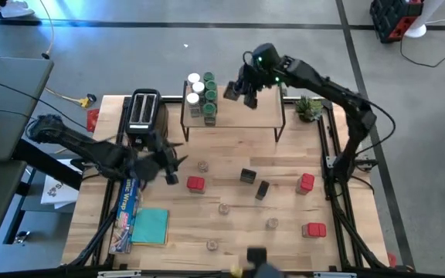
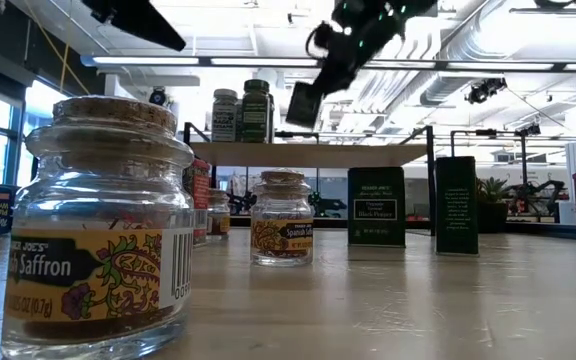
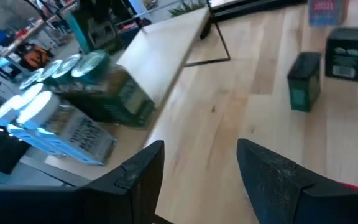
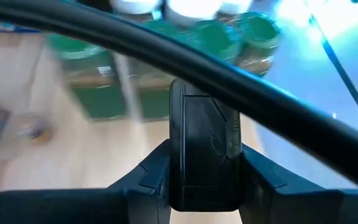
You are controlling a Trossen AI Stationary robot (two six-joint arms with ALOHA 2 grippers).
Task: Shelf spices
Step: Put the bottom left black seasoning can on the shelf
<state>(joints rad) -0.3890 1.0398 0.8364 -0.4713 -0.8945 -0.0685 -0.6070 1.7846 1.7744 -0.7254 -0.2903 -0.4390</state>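
Two arms are over the table, and only the right gripper (image 1: 236, 90) carries anything: its fingers are clamped on a black box (image 4: 204, 149), held above the shelf (image 1: 242, 116) toward its twelve o'clock edge; the wrist view shows the box filling the gap between the pads, a dark cable crossing in front. On the shelf's nine o'clock end stands a cluster of white-lidded jars (image 1: 194, 83) and green-lidded jars (image 1: 209, 91), blurred in both wrist views. The left gripper (image 1: 170, 166) hovers high at about eight o'clock from the shelf, beside the black toaster (image 1: 144, 112), its fingers (image 3: 143, 168) apart with bare tabletop between them. Loose on the table (image 1: 284, 239) at the shelf's six o'clock lie red tins (image 1: 195, 184), two more black boxes (image 1: 247, 176) and several tiny clear jars (image 1: 224, 208), too small from above to read. The low view is half blocked by a cork-topped saffron jar (image 2: 103, 230), cut off at its base. A blue plastic wrap box (image 1: 124, 207) and a teal cloth (image 1: 150, 226) sit at seven o'clock.
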